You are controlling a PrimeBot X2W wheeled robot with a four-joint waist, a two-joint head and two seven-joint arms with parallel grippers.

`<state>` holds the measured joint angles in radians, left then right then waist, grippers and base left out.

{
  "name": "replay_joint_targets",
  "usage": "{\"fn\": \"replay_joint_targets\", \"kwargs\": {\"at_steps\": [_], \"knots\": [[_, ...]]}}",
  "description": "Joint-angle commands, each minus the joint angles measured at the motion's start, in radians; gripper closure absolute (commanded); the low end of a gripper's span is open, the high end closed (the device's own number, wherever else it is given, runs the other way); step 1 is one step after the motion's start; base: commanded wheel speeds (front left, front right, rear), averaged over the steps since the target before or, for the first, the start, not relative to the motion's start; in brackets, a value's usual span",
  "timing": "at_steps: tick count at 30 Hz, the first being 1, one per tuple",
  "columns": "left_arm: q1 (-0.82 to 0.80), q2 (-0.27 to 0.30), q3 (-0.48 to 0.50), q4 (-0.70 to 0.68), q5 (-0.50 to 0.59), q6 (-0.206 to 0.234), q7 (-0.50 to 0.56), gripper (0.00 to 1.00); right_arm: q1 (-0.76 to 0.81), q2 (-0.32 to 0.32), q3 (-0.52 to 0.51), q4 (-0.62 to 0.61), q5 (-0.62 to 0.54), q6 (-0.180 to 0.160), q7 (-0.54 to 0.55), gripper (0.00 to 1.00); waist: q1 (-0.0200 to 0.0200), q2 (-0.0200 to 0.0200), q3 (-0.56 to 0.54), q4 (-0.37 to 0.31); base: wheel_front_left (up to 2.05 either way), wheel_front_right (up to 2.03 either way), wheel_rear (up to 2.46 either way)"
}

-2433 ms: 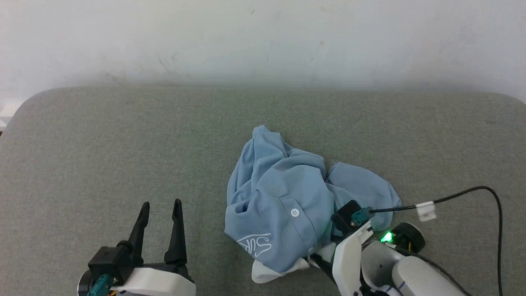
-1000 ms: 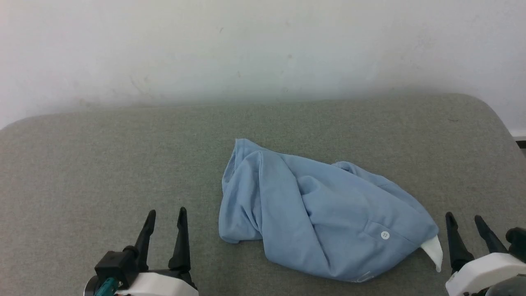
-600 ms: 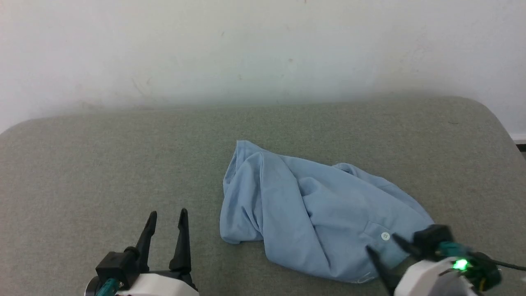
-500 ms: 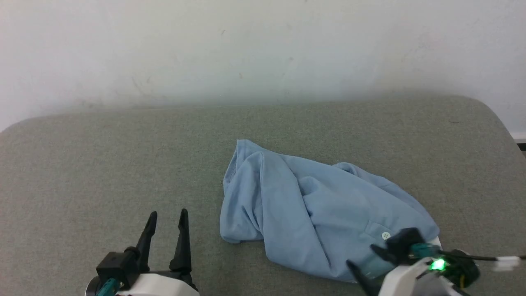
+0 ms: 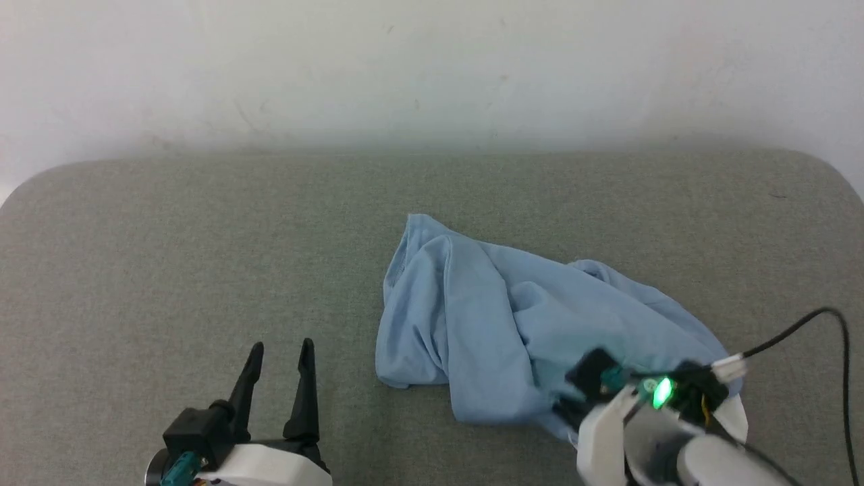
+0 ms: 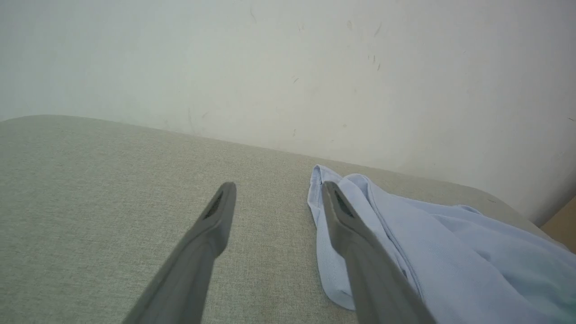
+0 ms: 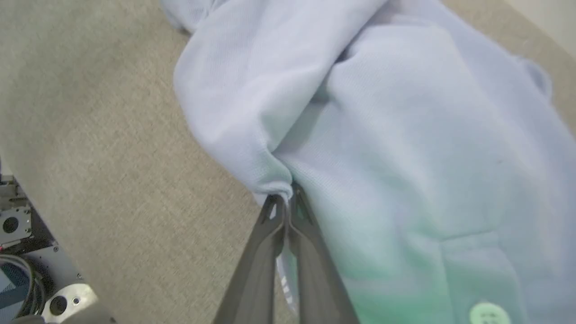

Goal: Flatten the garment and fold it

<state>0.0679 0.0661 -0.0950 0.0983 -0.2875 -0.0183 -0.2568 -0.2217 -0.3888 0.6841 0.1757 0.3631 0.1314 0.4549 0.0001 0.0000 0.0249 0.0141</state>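
Observation:
The garment (image 5: 513,317), a crumpled light-blue shirt, lies in a heap right of centre on the grey padded surface (image 5: 169,236); a white bit peeks out at its near right end. My right gripper (image 5: 565,408) is at the heap's near edge, its wrist covering part of the cloth. Seen from the right wrist, the right gripper (image 7: 283,200) has both fingers pressed together, pinching a fold of the garment (image 7: 405,112). My left gripper (image 5: 280,351) stands open to the left of the shirt, apart from it. From the left wrist, the left gripper (image 6: 276,191) is empty, with the garment (image 6: 450,261) beside its right finger.
A white wall (image 5: 432,61) rises behind the padded surface. A black cable (image 5: 810,320) loops up from my right wrist. The surface's rounded far corners show at both sides. Part of the robot's base (image 7: 27,252) sits off the surface's edge.
My right gripper has swung in from the right onto the shirt's near edge and closed on a fold of it. The head camera shifted a little. The left arm has stayed put.

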Motion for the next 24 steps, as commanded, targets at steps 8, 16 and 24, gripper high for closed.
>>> {"fn": "replay_joint_targets", "kwargs": {"at_steps": [8,16,24], "knots": [[-0.005,-0.006,0.010,-0.004,0.007,-0.003,-0.005,0.00,-0.107,0.056,-0.297,0.065,-0.015,-0.001,-0.195,1.00,-0.0001,0.0000,0.007,-0.017,0.00,0.00,0.00],[-0.021,-0.009,-0.004,0.007,0.008,-0.013,-0.005,0.00,-0.064,0.068,-0.697,0.330,0.004,-0.001,-0.257,1.00,-0.0001,0.0000,0.013,-0.010,0.00,0.00,0.00],[-0.008,-0.011,0.006,0.013,0.006,-0.011,-0.005,0.00,0.001,0.128,-0.864,0.474,-0.030,-0.001,-0.361,0.00,-0.0001,0.0000,0.014,-0.027,0.00,0.00,0.00]]}}
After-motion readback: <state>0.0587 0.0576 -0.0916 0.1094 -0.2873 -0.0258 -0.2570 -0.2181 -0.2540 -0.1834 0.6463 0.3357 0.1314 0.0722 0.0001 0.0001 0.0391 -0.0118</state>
